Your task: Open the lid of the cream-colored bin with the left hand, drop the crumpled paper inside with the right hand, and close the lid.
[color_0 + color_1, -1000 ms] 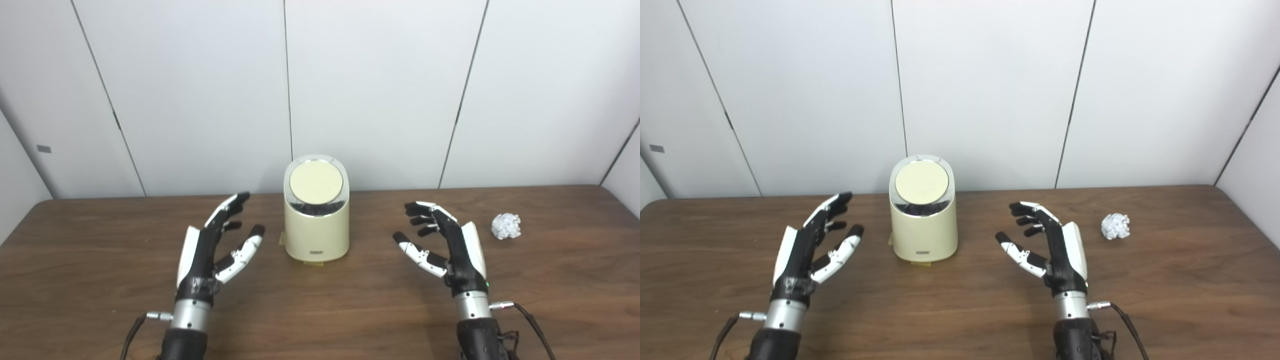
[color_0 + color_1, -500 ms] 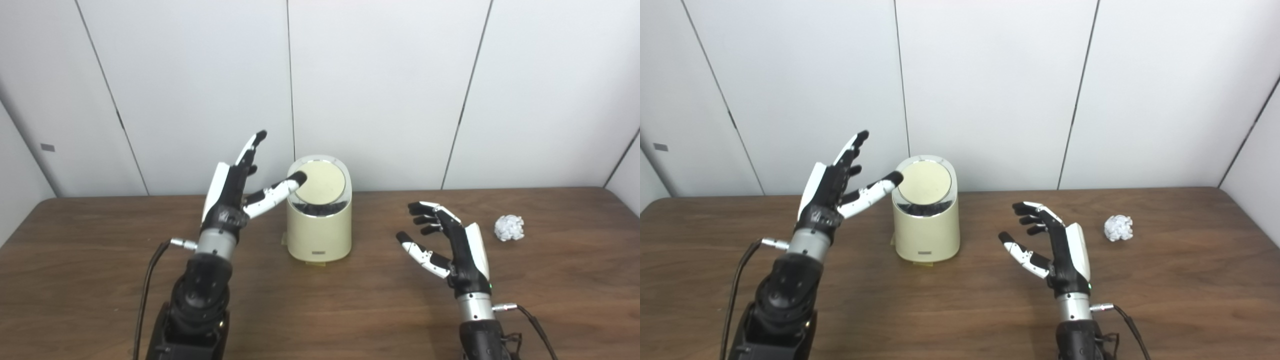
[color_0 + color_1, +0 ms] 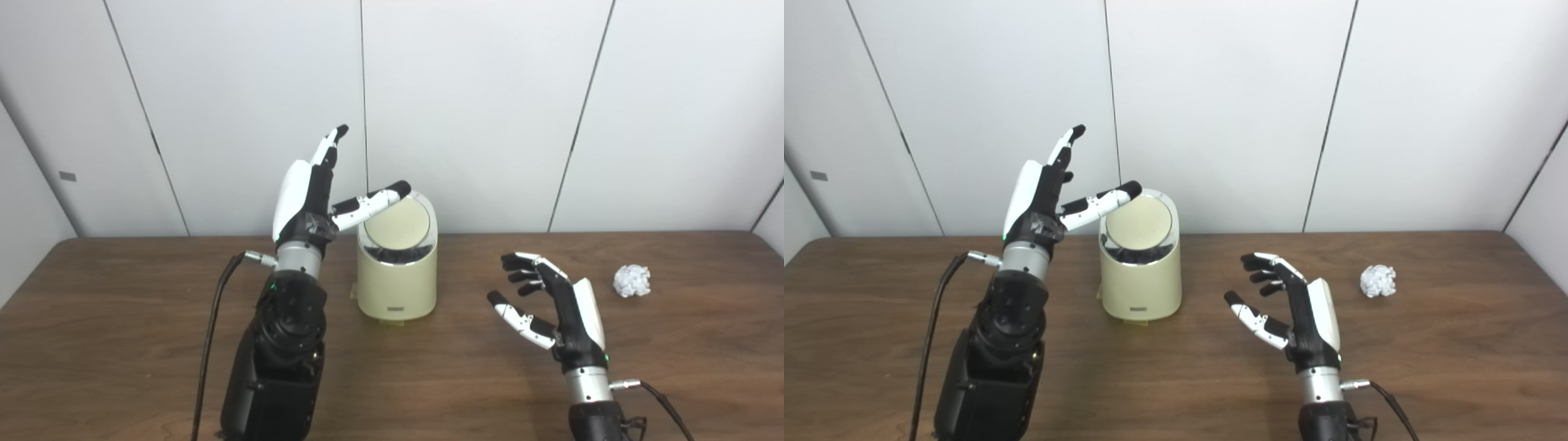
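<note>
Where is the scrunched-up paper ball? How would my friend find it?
Look at the brown wooden table and go to its far right side. Past the right hand, lying alone, is the crumpled paper. It is the only small, white, wrinkly lump there.

- The wooden table is carrying the cream-colored bin, just beside the left hand's fingers.
- Crumpled paper is lying well beyond the right hand's fingers.

Bin glossy cream plastic; table matt wood-grain; paper crinkled white.
</note>
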You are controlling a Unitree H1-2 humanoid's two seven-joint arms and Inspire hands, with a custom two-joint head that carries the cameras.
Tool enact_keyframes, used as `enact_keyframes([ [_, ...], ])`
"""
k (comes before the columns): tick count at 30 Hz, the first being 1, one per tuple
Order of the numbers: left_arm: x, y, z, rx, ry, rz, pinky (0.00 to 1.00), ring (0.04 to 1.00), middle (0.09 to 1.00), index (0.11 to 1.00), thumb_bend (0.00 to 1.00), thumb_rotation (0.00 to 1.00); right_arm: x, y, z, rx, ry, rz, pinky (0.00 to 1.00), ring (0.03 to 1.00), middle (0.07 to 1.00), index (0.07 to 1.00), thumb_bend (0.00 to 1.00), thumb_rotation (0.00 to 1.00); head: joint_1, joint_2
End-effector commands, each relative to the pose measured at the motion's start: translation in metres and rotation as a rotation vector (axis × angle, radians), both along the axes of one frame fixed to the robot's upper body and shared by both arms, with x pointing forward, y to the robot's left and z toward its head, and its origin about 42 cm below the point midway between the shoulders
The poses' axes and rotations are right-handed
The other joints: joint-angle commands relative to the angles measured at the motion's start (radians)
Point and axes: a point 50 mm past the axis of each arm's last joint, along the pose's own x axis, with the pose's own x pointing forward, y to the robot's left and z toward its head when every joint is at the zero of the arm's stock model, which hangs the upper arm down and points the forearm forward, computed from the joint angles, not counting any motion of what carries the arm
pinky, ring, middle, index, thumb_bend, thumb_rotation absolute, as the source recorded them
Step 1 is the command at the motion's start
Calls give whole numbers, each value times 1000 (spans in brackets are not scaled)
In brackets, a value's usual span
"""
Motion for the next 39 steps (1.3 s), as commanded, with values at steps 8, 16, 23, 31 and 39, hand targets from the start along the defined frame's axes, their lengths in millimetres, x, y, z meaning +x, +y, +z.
enact_keyframes([
  [8,13,-11,18,80,-74,27,1000,1000,1000,1000,977,466,-14,-7,-16,-14,43,-6,502,623,673,670,312,359,4,2],
  [16,23,-13,17,120,-68,53,1000,1000,1000,1000,1000,390,-14,-8,-16,-8,39,-3,544,646,680,672,314,377,6,7],
  [23,30,-16,8,165,-32,66,1000,1000,1000,1000,1000,355,-16,-9,-15,-24,47,-5,543,647,685,679,299,381,6,9],
  [31,35,-17,-4,231,-12,67,1000,1000,1000,1000,1000,211,-16,-10,-13,-7,38,4,546,654,691,677,302,366,8,13],
  [39,37,-20,-18,329,19,84,1000,1000,1000,1000,1000,167,-15,-11,-13,-5,20,7,541,651,687,672,303,339,13,17],
])
